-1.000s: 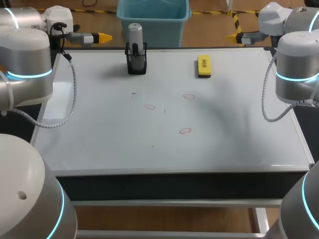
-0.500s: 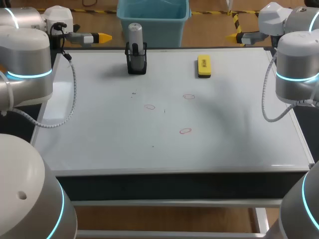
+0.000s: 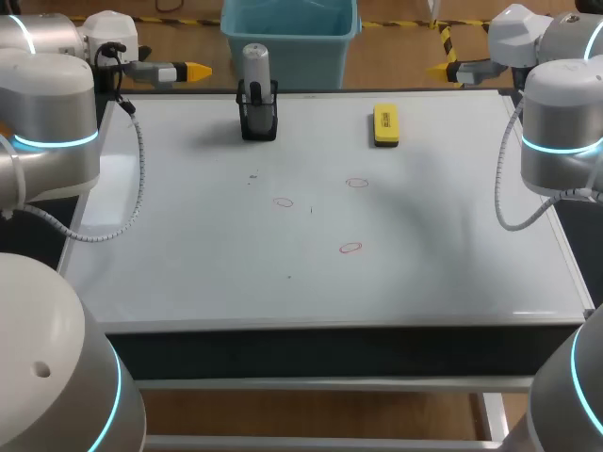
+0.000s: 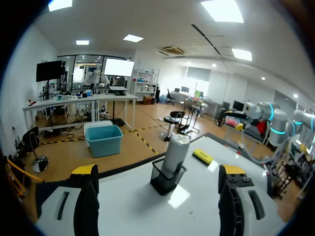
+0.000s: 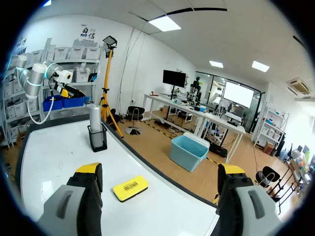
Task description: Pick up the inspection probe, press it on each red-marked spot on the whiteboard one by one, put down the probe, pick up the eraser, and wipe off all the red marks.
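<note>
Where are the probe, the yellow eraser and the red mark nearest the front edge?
inspection probe [image 3: 255, 64], head view, its grey upper body.
yellow eraser [image 3: 385, 124], head view, middle of its top face.
nearest red mark [image 3: 350, 248], head view, middle of the oval.

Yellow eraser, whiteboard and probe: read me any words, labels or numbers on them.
Yellow rectangular eraser: a dark printed label on its top face, too small and blurred to read.
White whiteboard: no words or numbers, only three red oval marks.
Grey cylindrical probe in its black holder: no print visible.
</note>
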{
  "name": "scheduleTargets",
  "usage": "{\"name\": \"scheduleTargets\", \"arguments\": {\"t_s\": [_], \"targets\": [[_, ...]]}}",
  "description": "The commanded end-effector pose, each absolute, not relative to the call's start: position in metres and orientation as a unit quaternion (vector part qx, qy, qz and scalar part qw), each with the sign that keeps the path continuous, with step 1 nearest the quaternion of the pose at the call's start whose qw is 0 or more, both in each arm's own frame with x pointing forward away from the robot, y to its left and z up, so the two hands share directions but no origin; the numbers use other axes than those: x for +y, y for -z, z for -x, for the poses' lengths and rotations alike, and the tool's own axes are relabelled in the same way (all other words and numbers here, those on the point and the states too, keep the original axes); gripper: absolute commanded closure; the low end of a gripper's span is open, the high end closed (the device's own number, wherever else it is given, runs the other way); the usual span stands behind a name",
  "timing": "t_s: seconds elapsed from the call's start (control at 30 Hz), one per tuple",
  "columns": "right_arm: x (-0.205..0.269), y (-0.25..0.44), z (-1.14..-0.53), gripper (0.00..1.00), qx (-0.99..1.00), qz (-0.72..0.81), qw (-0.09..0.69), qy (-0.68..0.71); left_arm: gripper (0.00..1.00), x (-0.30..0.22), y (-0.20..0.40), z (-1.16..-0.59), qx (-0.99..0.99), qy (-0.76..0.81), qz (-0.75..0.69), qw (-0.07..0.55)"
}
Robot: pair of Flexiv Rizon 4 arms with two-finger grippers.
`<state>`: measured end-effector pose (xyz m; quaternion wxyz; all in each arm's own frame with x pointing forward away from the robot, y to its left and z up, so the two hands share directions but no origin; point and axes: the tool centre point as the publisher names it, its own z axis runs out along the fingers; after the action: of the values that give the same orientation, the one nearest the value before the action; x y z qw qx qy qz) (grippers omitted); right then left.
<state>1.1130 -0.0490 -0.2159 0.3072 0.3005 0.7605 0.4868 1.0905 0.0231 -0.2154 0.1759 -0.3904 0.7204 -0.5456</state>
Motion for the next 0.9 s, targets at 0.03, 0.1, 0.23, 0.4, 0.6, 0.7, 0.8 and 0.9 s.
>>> {"name": "scheduleTargets", "arguments": {"t_s": [0.03, 0.1, 0.23, 0.4, 0.6, 0.7, 0.8, 0.9], "targets": [[-0.049, 0.216, -1.113, 0.00, 0.761, -0.300, 0.307, -0.487, 0.00, 0.023, 0.216, -1.091, 0.720, 0.546, 0.390, 0.176], [-0.049, 0.216, -1.113, 0.00, 0.761, -0.300, 0.307, -0.487, 0.00, 0.023, 0.216, -1.091, 0.720, 0.546, 0.390, 0.176], [-0.049, 0.216, -1.113, 0.00, 0.761, -0.300, 0.307, -0.487, 0.00, 0.023, 0.216, -1.091, 0.720, 0.546, 0.390, 0.176], [-0.049, 0.216, -1.113, 0.00, 0.761, -0.300, 0.307, -0.487, 0.00, 0.023, 0.216, -1.091, 0.720, 0.546, 0.390, 0.176], [-0.049, 0.216, -1.113, 0.00, 0.761, -0.300, 0.307, -0.487, 0.00, 0.021, 0.217, -1.092, 0.725, 0.564, 0.358, 0.164], [-0.049, 0.216, -1.113, 0.00, 0.761, -0.300, 0.307, -0.487, 0.00, 0.017, 0.230, -1.102, 0.725, 0.593, 0.324, 0.133], [-0.049, 0.216, -1.113, 0.00, 0.761, -0.300, 0.307, -0.487, 0.00, 0.007, 0.244, -1.110, 0.747, 0.588, 0.288, 0.113], [-0.049, 0.216, -1.113, 0.00, 0.761, -0.300, 0.307, -0.487, 0.00, -0.004, 0.247, -1.114, 0.752, 0.604, 0.247, 0.093]]}}
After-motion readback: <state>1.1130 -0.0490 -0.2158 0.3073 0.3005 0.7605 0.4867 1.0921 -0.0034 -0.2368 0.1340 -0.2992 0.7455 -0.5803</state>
